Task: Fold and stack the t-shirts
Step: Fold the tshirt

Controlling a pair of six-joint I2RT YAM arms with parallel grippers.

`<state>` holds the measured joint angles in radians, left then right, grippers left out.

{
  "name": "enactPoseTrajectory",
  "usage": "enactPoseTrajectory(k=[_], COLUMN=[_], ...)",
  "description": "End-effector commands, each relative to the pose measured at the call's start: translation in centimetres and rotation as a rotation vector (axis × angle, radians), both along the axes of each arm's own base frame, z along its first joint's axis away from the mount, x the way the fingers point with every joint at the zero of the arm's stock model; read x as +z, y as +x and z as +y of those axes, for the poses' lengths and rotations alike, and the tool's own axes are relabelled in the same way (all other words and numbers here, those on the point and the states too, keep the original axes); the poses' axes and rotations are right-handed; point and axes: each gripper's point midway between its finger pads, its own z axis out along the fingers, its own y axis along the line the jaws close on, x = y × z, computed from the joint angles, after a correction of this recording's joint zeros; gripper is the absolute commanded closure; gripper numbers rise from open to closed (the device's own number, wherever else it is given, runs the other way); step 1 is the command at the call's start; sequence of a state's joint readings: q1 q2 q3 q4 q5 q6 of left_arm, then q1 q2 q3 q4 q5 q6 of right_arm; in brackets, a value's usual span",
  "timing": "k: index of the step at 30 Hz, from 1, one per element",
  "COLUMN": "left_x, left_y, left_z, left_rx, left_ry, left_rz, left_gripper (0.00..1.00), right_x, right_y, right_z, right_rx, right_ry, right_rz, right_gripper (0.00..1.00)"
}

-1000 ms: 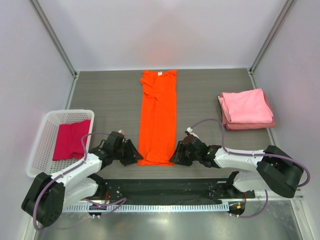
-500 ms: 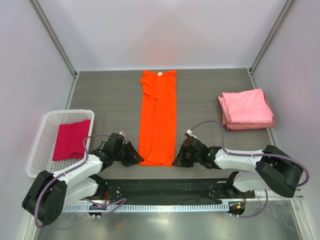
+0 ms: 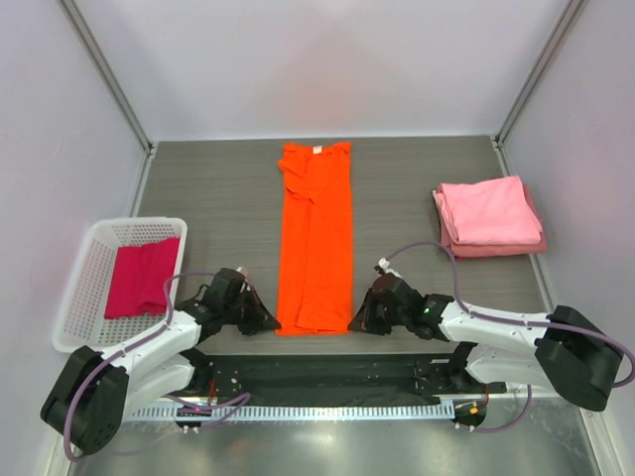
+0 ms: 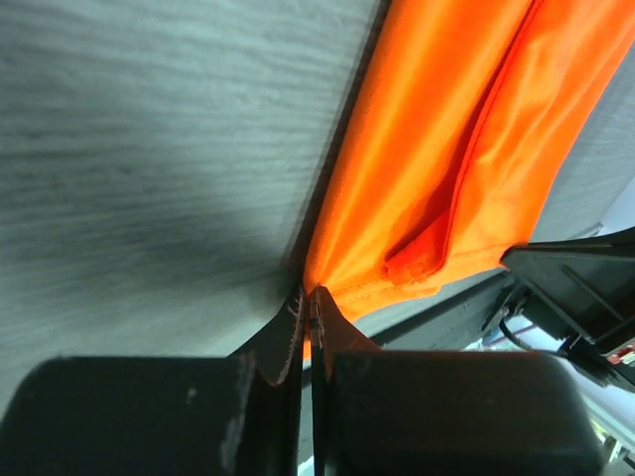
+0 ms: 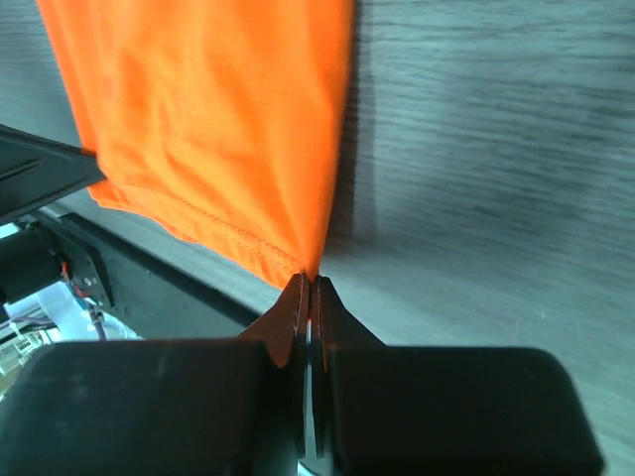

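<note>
Grey wood-grain table (image 3: 208, 188); pale lilac walls (image 3: 317, 59) on three sides; metal corner posts (image 3: 107, 77); even light.

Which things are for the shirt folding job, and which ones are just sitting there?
For the job:
- orange shirt, near corners pinched by the left gripper and right gripper
- pink shirts, folded in a stack
- crimson shirt, in the basket

Just there:
- basket
- table

The left gripper (image 3: 270, 322) lies low, pointing to 3 o'clock; the right gripper (image 3: 354, 322) lies low opposite, pointing to 9 o'clock. Jaws of each are pinched tight on a shirt (image 3: 316, 238) corner.
</note>
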<state>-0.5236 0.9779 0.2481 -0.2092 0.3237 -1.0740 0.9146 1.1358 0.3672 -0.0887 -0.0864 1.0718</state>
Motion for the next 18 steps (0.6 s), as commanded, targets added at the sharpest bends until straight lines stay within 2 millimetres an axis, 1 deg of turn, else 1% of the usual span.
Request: enactPoseTrajectory(k=[1, 2, 3, 4, 5, 6, 7, 9, 10, 11, 12, 13, 14, 15, 16, 17, 18], left_x=[2.6, 3.4, 5.0, 5.6, 6.2, 6.9, 8.2, 9.6, 10.6, 10.9, 11.5, 11.6, 11.8, 11.8, 11.8, 11.5, 11.4], left_y=[-0.5, -0.3, 0.7, 1.1, 1.8, 2.4, 3.7, 5.5, 7.5, 8.6, 10.8, 11.3, 13.0, 14.8, 16.2, 18.3, 19.7], left_z=[-1.4, -1.9, -2.5, -2.7, -2.8, -3.1, -3.3, -3.5, -3.3, -3.2, -2.9, -2.4, -2.5, -1.7, -1.3, -1.1, -0.7], left_rx=[-0.046, -0.049, -0.053, -0.05, -0.043, -0.048, -0.035, -0.031, -0.012, 0.001, 0.022, 0.039, 0.053, 0.09, 0.107, 0.133, 0.156], left_ry=[-0.078, -0.109, -0.138, -0.14, -0.139, -0.139, -0.143, -0.154, -0.147, -0.144, -0.14, -0.136, -0.131, -0.111, -0.086, -0.068, -0.065], left_rz=[0.018, 0.012, -0.024, -0.029, -0.049, -0.07, -0.091, -0.123, -0.149, -0.159, -0.178, -0.186, -0.186, -0.2, -0.216, -0.207, -0.215], left_gripper=[1.0, 1.0, 1.0, 1.0, 1.0, 1.0, 1.0, 1.0, 1.0, 1.0, 1.0, 1.0, 1.0, 1.0, 1.0, 1.0, 1.0], right_x=[3.1, 3.8, 4.2, 5.6, 6.1, 6.6, 7.6, 8.8, 9.8, 10.3, 11.0, 11.4, 11.5, 11.7, 13.0, 11.4, 11.8], right_y=[1.2, 1.5, 1.9, 2.6, 3.0, 4.0, 5.0, 7.0, 9.1, 10.1, 12.3, 13.4, 14.4, 15.6, 17.8, 18.9, 20.2], right_z=[0.6, 0.7, 0.3, 0.7, 0.6, 0.1, 0.1, -0.7, -1.3, -1.6, -2.1, -2.1, -2.1, -2.1, -2.3, -2.1, -2.0], right_rx=[0.009, 0.01, -0.002, -0.006, -0.002, -0.033, -0.05, -0.073, -0.11, -0.118, -0.122, -0.123, -0.115, -0.112, -0.119, -0.107, -0.112], right_ry=[0.015, 0.015, -0.004, 0.011, 0.007, 0.007, 0.02, 0.016, 0.024, 0.023, 0.005, 0.001, -0.009, -0.017, -0.017, -0.033, -0.024], right_rz=[-0.082, -0.101, -0.119, -0.146, -0.162, -0.171, -0.197, -0.245, -0.254, -0.266, -0.284, -0.291, -0.295, -0.305, -0.347, -0.303, -0.318], right_gripper=[0.99, 0.99, 0.99, 0.99, 0.99, 0.99, 0.99, 0.99, 0.99, 0.99, 0.99, 0.99, 0.99, 0.99, 0.99, 0.99, 0.99])
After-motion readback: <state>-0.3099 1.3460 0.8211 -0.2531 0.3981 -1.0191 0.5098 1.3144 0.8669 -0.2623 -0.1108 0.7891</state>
